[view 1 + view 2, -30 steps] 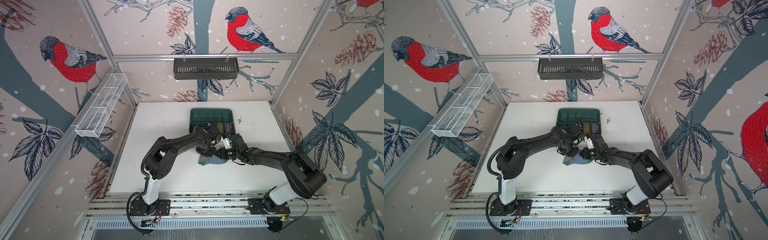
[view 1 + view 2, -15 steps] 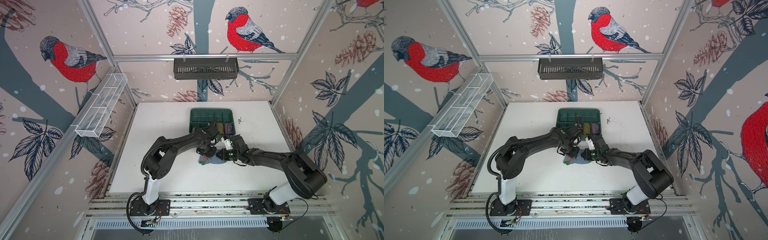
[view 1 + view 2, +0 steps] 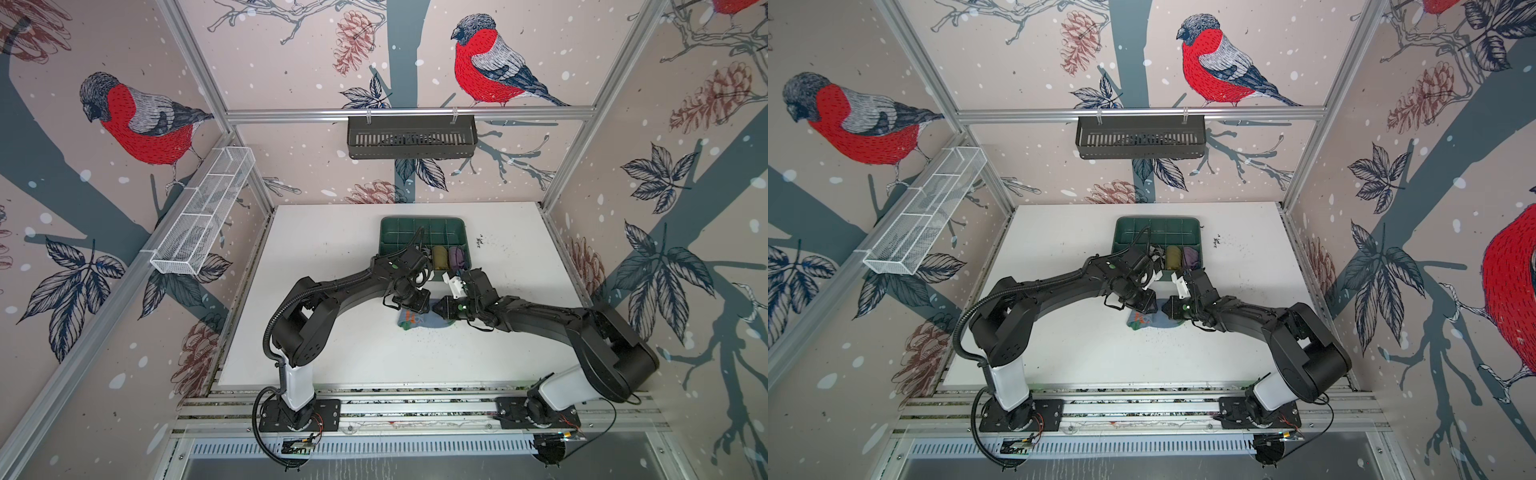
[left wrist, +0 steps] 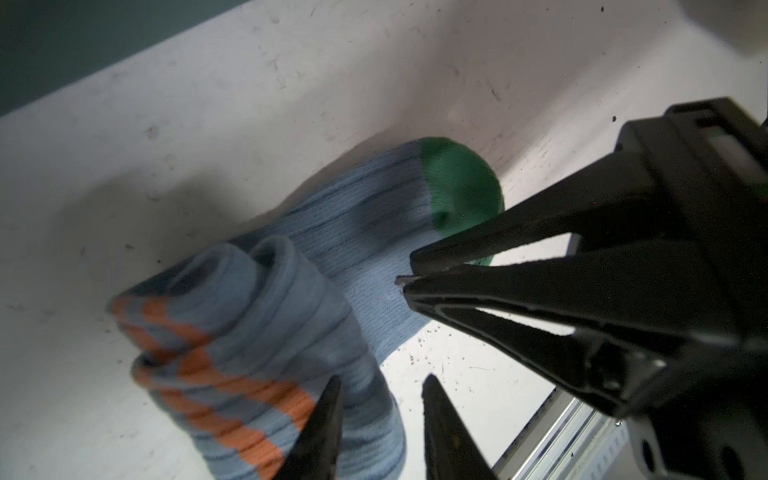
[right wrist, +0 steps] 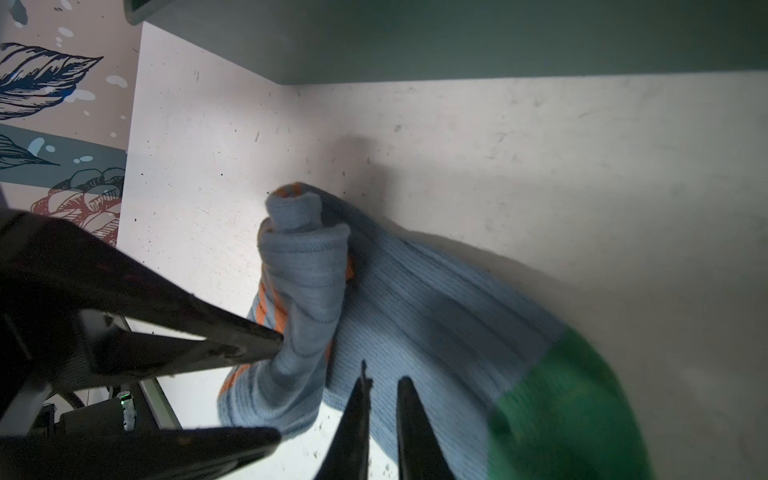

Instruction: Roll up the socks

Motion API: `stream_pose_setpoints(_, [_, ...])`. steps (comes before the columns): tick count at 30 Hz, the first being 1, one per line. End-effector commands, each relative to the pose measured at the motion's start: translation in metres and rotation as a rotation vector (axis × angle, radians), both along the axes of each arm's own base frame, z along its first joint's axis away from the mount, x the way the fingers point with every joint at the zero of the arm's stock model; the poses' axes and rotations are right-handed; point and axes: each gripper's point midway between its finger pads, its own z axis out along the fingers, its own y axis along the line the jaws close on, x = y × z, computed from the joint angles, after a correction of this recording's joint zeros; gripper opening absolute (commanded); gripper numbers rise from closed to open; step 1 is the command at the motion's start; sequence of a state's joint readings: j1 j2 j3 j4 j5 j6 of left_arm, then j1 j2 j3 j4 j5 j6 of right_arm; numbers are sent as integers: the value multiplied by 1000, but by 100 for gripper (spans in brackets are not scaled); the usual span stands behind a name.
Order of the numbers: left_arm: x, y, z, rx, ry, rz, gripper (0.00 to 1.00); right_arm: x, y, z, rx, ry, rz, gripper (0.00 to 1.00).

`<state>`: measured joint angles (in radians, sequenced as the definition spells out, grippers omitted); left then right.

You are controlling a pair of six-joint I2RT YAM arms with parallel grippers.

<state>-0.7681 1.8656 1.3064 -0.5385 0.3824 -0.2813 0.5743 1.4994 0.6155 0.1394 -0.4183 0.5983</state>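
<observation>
- Left gripper (image 4: 380, 384): jaws spread, holding nothing. I see one finger (image 5: 187, 307) with its tip against the rolled end of the sock (image 4: 353, 232). The other finger is just beside the sock's edge, over bare table (image 4: 478, 83).
- Right gripper (image 4: 406, 274): jaws drawn almost together, with a slit at most between the tips. The tips are down on the flat blue stretch of the sock, between roll and toe. I cannot tell whether cloth is caught in them.
- Sock: light blue with orange stripes and a green toe. In both top views it lies on the table just in front of the tray (image 3: 422, 219), between the two grippers. The striped cuff end forms a loose roll on the left arm's side. The rest lies flat, with the toe toward the right arm.
- Tray: green, with compartments, at the back middle of the table.
- Olive roll (image 3: 439, 257) and purple roll (image 3: 456, 257): side by side in the tray's near right part, purple outermost.
- Wire basket (image 3: 203, 216): white, hung on the left wall rail.
- Black basket (image 3: 411, 137): slotted, hung on the back rail.
</observation>
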Motion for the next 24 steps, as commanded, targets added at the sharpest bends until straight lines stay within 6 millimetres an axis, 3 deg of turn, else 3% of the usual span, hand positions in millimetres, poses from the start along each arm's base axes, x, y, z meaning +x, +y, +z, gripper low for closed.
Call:
stream_pose_setpoints(1, [1, -5, 4, -52, -2, -14, 28, 5, 2, 11, 7, -32, 0, 15])
stream_pose_setpoints(9, [-1, -6, -2, -105, 25, -17, 18, 10, 21, 39, 56, -81, 44, 11])
stream_pose_setpoints(13, [-2, -8, -6, -134, 45, -21, 17, 9, 40, 40, 73, -77, 89, 11])
stream_pose_setpoints(24, [-4, -1, -12, -157, 59, -8, 17, 15, 51, 2, 42, 4, 91, 9])
